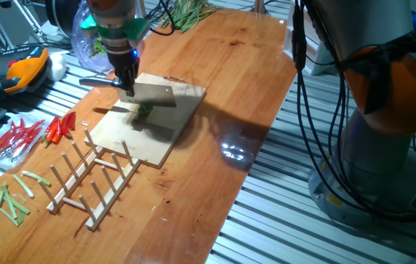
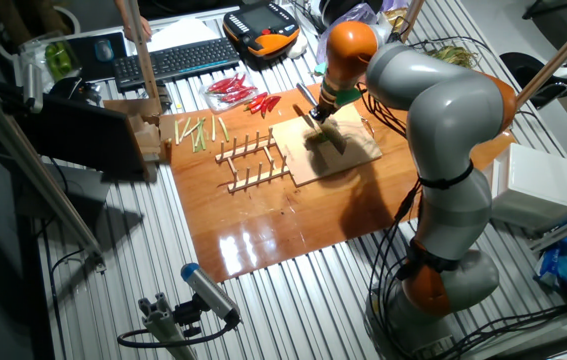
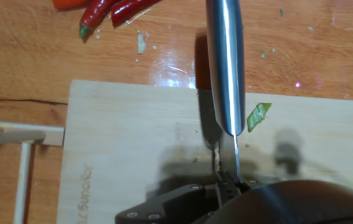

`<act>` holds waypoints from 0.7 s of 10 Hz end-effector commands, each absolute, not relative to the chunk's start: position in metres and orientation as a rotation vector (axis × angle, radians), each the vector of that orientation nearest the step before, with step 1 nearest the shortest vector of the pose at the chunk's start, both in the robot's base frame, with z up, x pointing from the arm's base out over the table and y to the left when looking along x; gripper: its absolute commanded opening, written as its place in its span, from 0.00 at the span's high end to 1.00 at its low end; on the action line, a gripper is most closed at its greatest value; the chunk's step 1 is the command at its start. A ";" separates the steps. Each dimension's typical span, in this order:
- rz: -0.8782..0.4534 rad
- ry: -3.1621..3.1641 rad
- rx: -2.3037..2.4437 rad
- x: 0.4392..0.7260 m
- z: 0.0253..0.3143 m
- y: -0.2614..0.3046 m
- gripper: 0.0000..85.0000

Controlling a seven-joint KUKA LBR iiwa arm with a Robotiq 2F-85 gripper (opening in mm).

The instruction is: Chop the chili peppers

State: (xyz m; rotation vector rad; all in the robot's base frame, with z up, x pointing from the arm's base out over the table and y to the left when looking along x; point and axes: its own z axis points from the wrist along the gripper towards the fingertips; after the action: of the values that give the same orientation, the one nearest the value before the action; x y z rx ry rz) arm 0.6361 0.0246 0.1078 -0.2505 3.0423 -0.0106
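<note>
1. Ribbed metal decking surrounds a glossy wooden bench [image 1: 237, 95], on which a pale wooden cutting board [image 1: 156, 136] lies.
2. On that board sits the chili pepper [image 1: 144, 111], a small bright green piece near the board's middle; in the hand view it shows as a green sliver [image 3: 258, 116] just beside the blade.
3. The tool [image 1: 127, 82] is closed on the broad steel blade of a knife [image 1: 152, 92], next to the handle; the blade hangs over the board right above the green piece, partly hiding it. Whether the edge touches the board cannot be told.
4. A wooden peg rack [image 1: 94, 180] lies just beside the board's near edge.
5. Long red chilies [image 1: 59, 128] lie near the rack, with more in a clear bag [image 1: 13, 139].
6. Pale green stalk sticks [image 1: 6, 199] are scattered at the bench corner, well apart from the board.
7. A keyboard [image 2: 175, 60] and an orange pendant [image 2: 263, 27] rest on the decking.
</note>
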 end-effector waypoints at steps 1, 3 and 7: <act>-0.004 3.042 -0.244 0.635 0.106 0.027 1.00; 0.007 3.042 -0.218 0.631 0.100 0.035 1.00; 0.015 3.040 -0.180 0.626 0.094 0.045 1.00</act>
State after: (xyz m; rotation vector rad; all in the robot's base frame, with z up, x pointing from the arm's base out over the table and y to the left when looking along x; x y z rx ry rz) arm 0.6259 0.0445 0.0937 -0.1800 3.0398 0.0135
